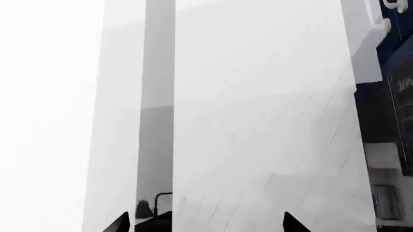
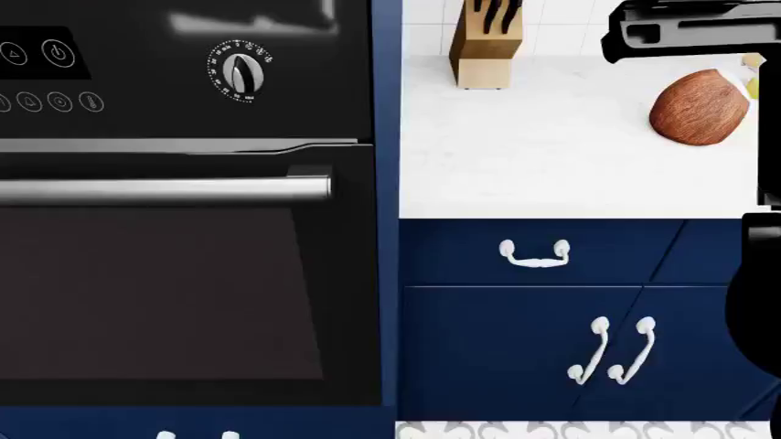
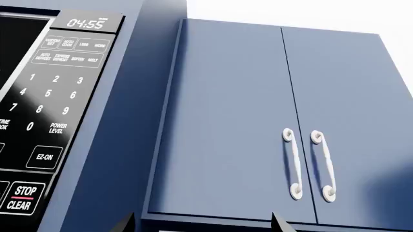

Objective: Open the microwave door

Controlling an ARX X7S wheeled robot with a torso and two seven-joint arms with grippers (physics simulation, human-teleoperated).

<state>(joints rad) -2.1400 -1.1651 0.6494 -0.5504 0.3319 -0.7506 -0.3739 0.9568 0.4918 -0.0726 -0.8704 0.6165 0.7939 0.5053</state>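
Note:
The microwave [image 3: 48, 121] shows only in the right wrist view. Its black control panel has a number keypad, a STOP/CLEAR key and a clock reading 04:55. A sliver of the dark door glass [image 3: 7, 53] lies at the frame's edge, and the rest of the door is out of view. My right gripper [image 3: 202, 224] is open, empty, and aimed at the blue cabinet edge beside the microwave. My left gripper [image 1: 206, 224] is also open and empty, facing a pale grey-white panel [image 1: 258, 121]. Neither gripper touches anything.
A blue upper cabinet [image 3: 226, 121] with two white handles [image 3: 290, 164] adjoins the microwave. The head view has a black oven [image 2: 183, 293] with a steel bar handle [image 2: 159, 189], a white counter [image 2: 550, 155] with a knife block [image 2: 485, 41] and a brown round object [image 2: 698, 107], and blue drawers [image 2: 537, 320].

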